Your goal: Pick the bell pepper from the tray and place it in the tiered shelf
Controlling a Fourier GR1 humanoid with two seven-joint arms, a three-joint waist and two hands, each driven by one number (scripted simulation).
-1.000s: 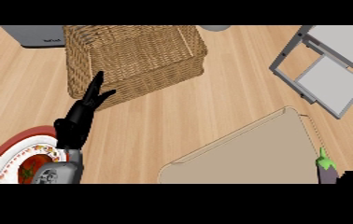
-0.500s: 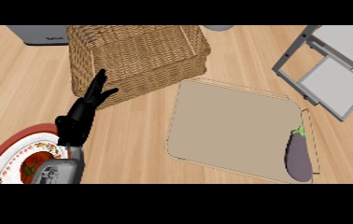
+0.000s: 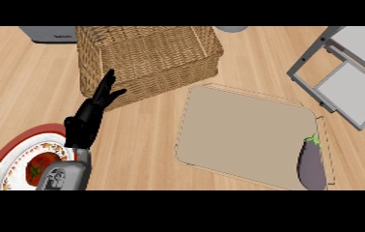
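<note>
Plate (image 3: 18,146): nearest, at the lower left, just below and left of the left hand; red rim, patterned white inside; a red round item (image 3: 35,168) lies on it, partly hidden by the grey forearm.
Left hand (image 3: 87,122): rising from the lower left edge, fingers straight and spread, pointing up and slightly right toward the basket; holds nothing; fingertips near the basket's front wall, contact not certain.
Right hand: nowhere in the head view.
Tray (image 3: 242,129): right of the hand, well apart from it; flat, beige, rounded corners, turned a little clockwise; mostly bare.
Tray contents: one purple eggplant (image 3: 311,164) with a green stem, at the tray's far right edge, furthest from the hand; partly overlapping the rim.
Eggplant axis: long axis running near to far, stem end pointing away, blunt end toward the lower edge.
Bell pepper: none recognisable on the tray; the only vegetable there looks like an eggplant.
Basket (image 3: 146,62): woven wicker, just beyond the hand, up and right of it; contents not visible from here.
Tiered shelf (image 3: 335,79): grey frame with pale panels, far right, beyond the tray; corner close to the tray's far edge.
Grey objects: one boxy piece (image 3: 49,33) at the far left, one rounded piece (image 3: 230,28) beyond the basket, both cut by the edge.
Surface: light wood-grain counter (image 3: 143,144), planks running near to far.
</note>
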